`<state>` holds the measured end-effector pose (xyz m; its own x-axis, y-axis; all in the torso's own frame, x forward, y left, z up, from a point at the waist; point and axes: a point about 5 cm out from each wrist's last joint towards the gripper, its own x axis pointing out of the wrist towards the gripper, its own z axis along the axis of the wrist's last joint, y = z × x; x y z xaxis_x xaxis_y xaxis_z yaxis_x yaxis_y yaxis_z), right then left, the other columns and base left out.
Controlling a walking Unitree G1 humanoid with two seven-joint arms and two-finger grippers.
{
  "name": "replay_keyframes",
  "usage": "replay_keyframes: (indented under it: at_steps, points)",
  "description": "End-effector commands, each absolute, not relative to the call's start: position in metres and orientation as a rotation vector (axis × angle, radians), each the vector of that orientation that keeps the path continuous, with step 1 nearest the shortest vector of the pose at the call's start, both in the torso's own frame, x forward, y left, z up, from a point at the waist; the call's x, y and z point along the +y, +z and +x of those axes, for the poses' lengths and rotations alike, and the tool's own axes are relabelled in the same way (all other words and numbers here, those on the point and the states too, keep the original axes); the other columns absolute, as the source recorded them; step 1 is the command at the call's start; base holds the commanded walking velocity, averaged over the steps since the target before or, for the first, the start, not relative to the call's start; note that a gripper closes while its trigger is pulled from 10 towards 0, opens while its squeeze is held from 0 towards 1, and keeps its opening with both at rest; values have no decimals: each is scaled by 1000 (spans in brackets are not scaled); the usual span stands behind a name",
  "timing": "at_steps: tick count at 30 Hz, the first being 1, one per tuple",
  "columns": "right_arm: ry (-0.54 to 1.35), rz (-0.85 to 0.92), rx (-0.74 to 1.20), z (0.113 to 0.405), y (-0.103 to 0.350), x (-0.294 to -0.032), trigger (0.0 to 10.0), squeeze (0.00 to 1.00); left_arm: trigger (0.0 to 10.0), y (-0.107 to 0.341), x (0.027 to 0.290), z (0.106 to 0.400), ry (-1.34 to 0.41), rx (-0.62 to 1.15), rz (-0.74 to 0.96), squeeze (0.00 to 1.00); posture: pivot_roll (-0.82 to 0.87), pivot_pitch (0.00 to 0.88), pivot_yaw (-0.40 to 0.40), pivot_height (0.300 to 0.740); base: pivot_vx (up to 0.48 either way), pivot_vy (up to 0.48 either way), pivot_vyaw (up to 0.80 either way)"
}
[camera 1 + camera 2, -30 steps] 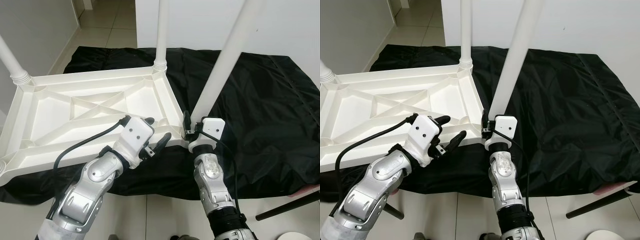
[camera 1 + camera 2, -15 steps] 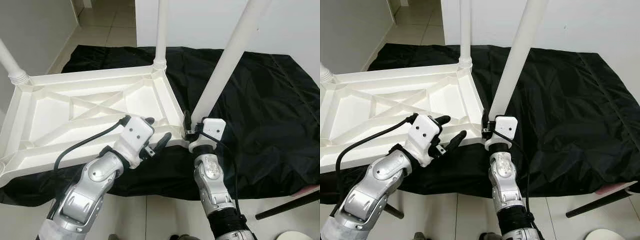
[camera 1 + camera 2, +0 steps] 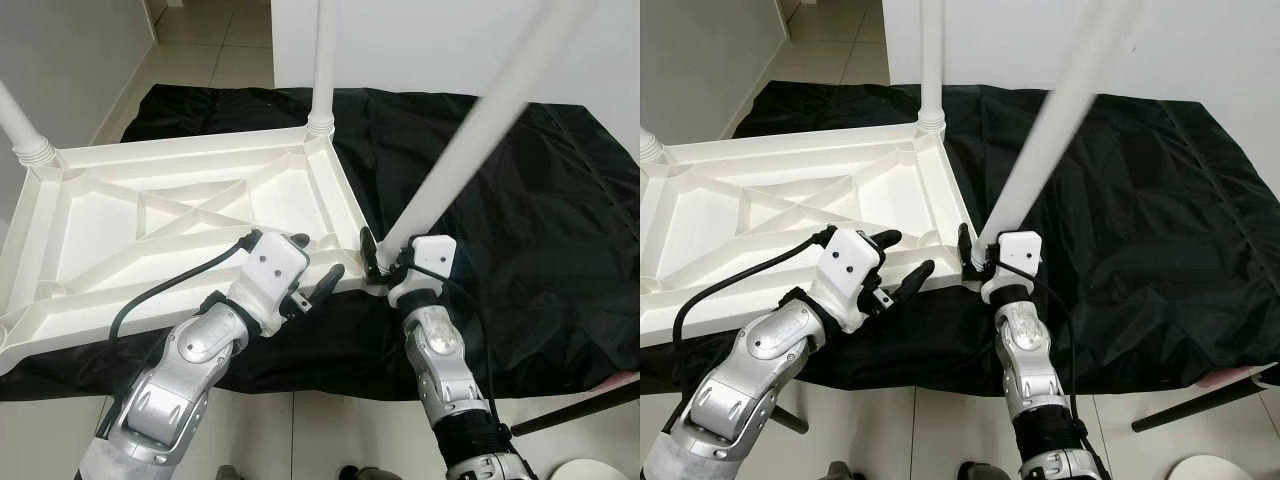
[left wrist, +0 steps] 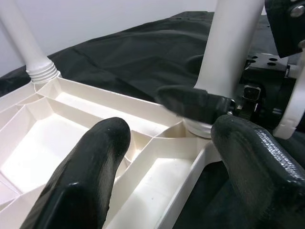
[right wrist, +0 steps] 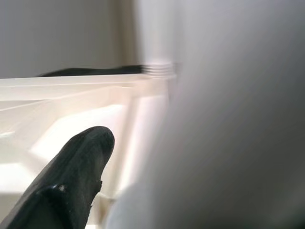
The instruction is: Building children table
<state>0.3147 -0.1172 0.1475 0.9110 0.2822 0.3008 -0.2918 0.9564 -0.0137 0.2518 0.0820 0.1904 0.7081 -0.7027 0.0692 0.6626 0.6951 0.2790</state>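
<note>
Gripping a tilted white leg (image 3: 470,140) (at its base), right tool (image 3: 378,258), left tool (image 3: 312,268) spread apart over upturned tabletop (image 3: 150,215).

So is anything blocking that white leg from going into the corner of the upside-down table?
Nothing visible does. The right gripper holds the white leg near its lower end, tilted, its foot right at the near corner of the table. The left gripper hovers open above the table rim beside that corner, not across it.

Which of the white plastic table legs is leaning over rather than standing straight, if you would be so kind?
The leg held by the right gripper at the near corner; it slants rightward, while the far-corner leg stands upright.
</note>
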Motion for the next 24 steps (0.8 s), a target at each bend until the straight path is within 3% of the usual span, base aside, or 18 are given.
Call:
replay_keyframes:
  at_steps: [1, 5, 6, 8, 9, 20, 21, 24]
  points:
    - [365, 31, -322, 319, 156, -119, 10000, 0, 10000, 190, 83, 252, -753, -172, 252, 0, -8, 113, -2, 740, 0, 0, 0]
    - [491, -3, -328, 325, 167, -126, 10000, 0, 10000, 191, 83, 253, -754, -173, 252, 0, -10, 112, 4, 740, 0, 0, 0]
    - [557, -17, -328, 327, 171, -128, 3412, 0, 10000, 191, 83, 253, -754, -173, 253, 0, -12, 110, 7, 740, 0, 0, 0]
    - [610, -27, -324, 332, 177, -133, 3412, 0, 10000, 191, 83, 253, -757, -174, 252, 0, -14, 109, 11, 740, 0, 0, 0]
    - [651, -19, -325, 338, 186, -140, 0, 0, 10000, 191, 82, 253, -761, -177, 254, 0, -12, 107, 8, 740, 0, 0, 0]
    - [746, -78, -304, 348, 199, -148, 0, 0, 10000, 193, 82, 255, -756, -186, 259, 0, 3, 93, 2, 740, 0, 0, 0]
    - [767, -102, -284, 348, 195, -147, 10000, 0, 10000, 193, 82, 254, -755, -186, 259, 0, 5, 91, 1, 740, 0, 0, 0]
    - [780, -117, -271, 347, 192, -146, 10000, 0, 10000, 193, 82, 254, -754, -186, 260, 0, 6, 90, 1, 740, 0, 0, 0]
